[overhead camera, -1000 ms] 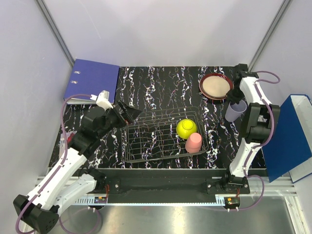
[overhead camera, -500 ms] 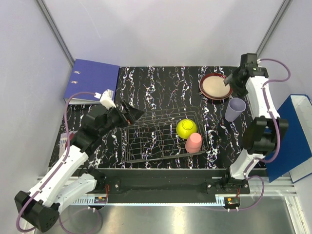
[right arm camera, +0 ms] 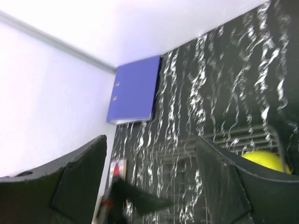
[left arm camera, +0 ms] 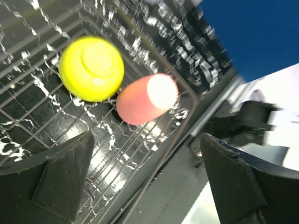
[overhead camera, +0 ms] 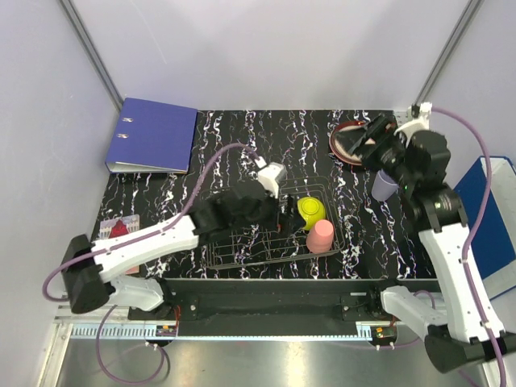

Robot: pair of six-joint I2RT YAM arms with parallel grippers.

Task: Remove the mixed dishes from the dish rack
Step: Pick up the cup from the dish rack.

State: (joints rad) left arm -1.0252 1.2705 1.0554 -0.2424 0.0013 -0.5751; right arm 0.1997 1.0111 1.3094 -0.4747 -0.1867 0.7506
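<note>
The wire dish rack (overhead camera: 242, 251) sits mid-table and holds an upturned yellow-green bowl (overhead camera: 312, 210) and a pink cup (overhead camera: 320, 236) lying beside it. My left gripper (overhead camera: 284, 214) hovers open over the rack just left of the bowl. In the left wrist view the bowl (left arm camera: 92, 68) and pink cup (left arm camera: 145, 99) lie beyond the open gripper (left arm camera: 149, 186), over the rack (left arm camera: 56, 116). A lavender cup (overhead camera: 382, 185) stands on the table at the right. The dark-red-rimmed plate (overhead camera: 345, 147) lies behind it, partly hidden by my open, empty right gripper (overhead camera: 367, 137).
A blue binder (overhead camera: 153, 135) lies at the table's far left corner, also in the right wrist view (right arm camera: 135, 88). A blue box (overhead camera: 484, 226) stands off the right edge. A small card (overhead camera: 119, 229) lies at the left edge. Slanted frame posts rise behind.
My right gripper opened and rose away from the lavender cup over the plate. The left arm swung right across the rack toward the bowl.
</note>
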